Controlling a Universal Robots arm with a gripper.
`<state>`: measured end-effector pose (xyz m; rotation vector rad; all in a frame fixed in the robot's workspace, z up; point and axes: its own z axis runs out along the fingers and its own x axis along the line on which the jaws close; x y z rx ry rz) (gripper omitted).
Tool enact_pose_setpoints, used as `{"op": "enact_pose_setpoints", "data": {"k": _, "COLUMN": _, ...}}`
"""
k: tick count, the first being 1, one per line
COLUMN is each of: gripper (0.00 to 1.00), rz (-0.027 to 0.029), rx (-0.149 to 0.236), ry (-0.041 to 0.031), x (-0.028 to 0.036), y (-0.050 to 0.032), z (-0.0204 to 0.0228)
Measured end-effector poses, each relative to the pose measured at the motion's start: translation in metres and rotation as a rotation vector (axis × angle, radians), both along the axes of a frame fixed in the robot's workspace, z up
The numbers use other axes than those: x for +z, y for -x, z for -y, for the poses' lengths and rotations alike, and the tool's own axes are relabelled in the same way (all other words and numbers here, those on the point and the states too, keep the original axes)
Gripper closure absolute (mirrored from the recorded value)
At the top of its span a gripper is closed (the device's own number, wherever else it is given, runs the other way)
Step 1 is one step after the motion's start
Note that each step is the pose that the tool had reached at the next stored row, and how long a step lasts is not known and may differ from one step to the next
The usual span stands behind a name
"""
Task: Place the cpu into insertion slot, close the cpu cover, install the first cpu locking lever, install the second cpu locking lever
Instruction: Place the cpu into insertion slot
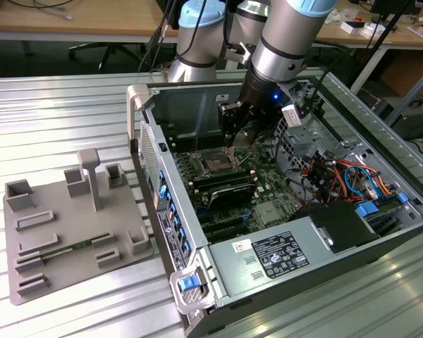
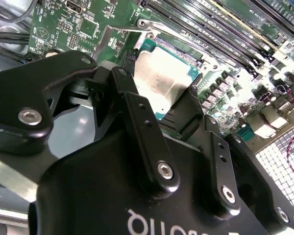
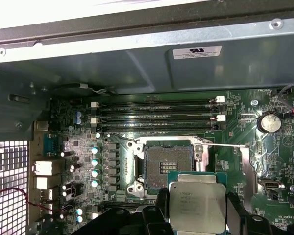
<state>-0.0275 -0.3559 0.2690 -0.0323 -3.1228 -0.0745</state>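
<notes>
One cpu (image 3: 196, 206) is counted, with its silver-grey top seen in both wrist views (image 2: 164, 81). It is pinched at two opposite edges by the gripper (image 1: 233, 141), whose black fingers (image 3: 233, 208) are pressed against its sides. It is thus carried between the fingertips, above the board and not yet seated.

One insertion slot (image 3: 167, 165) is seen, uncovered, its dark pin field exposed inside a silver rim. In the exterior view the slot (image 1: 217, 163) lies at about 7 o'clock from the gripper, close by. Two thin wire levers are counted at the slot, one on each side (image 3: 226, 145) (image 3: 119, 138). Long black memory slots (image 3: 157, 110) run near the slot, and one coin battery (image 3: 268, 122) is mounted on the green board.

One open computer case (image 1: 170, 232) is laid on its side on a ribbed metal surface (image 1: 56, 113). One grey fixture tray (image 1: 70, 232) rests on that surface at 9 o'clock from the case in the exterior view, just beside it. At 12 o'clock, wooden desks (image 1: 70, 17) and hanging cables are seen in the room behind.
</notes>
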Motion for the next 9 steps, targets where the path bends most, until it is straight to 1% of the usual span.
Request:
{"op": "enact_pose_setpoints", "data": {"k": 1, "gripper": 0.45, "rz": -0.0002, "rx": 0.002, "ry": 0.0007, "x": 0.0001, "y": -0.0001, "z": -0.0024}}
{"op": "enact_pose_setpoints", "data": {"k": 3, "gripper": 0.45, "rz": -0.0001, "rx": 0.002, "ry": 0.001, "x": 0.0002, "y": 0.0001, "z": -0.005}}
{"op": "enact_pose_setpoints", "data": {"k": 5, "gripper": 0.45, "rz": -0.0001, "rx": 0.003, "ry": 0.001, "x": 0.0001, "y": 0.003, "z": -0.0084}}
{"op": "enact_pose_setpoints", "data": {"k": 6, "gripper": 0.45, "rz": -0.0001, "rx": 0.004, "ry": 0.001, "x": 0.0001, "y": 0.0064, "z": -0.0094}}
{"op": "enact_pose_setpoints", "data": {"k": 7, "gripper": 0.45, "rz": -0.0001, "rx": 0.004, "ry": 0.0009, "x": 0.0001, "y": 0.0078, "z": -0.0096}}
{"op": "enact_pose_setpoints", "data": {"k": 9, "gripper": 0.45, "rz": -0.0001, "rx": 0.004, "ry": 0.001, "x": 0.0001, "y": 0.0084, "z": -0.0097}}
